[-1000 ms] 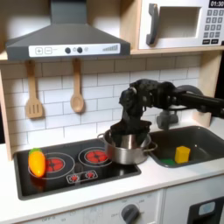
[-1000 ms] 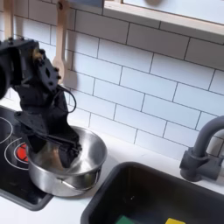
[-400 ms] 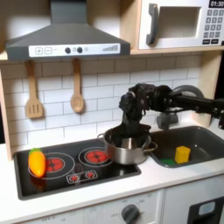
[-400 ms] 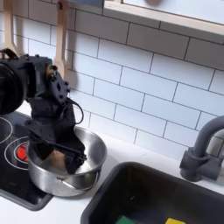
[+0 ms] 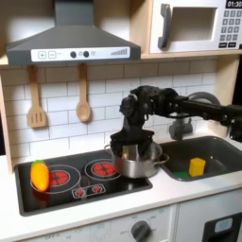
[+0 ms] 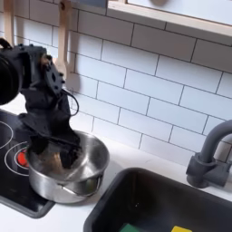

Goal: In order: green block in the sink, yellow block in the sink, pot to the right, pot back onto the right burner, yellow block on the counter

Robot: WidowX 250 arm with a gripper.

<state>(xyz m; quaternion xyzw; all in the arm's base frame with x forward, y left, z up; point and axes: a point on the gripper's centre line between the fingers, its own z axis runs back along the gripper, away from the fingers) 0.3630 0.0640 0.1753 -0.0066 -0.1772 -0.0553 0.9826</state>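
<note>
Pot (image 5: 138,159), the shiny steel one, sits at the right edge of the black cooktop (image 5: 66,180), partly over the right burner and close to the sink (image 5: 216,151), with the claw (image 6: 52,152) lowered over its rim. The yellow block (image 5: 197,166) lies in the sink, and in the second exterior view a bit of the green block (image 6: 130,227) shows at the basin floor beside it, so the pot-moving step looks to be in hand. Fingers (image 6: 67,156) reach down at the rim, wide open and not pinching the pot wall. Next the pot needs a sideways slide with a steady grip. Coming from the first exterior view's right, the arm bends steeply down at the wrist.
</note>
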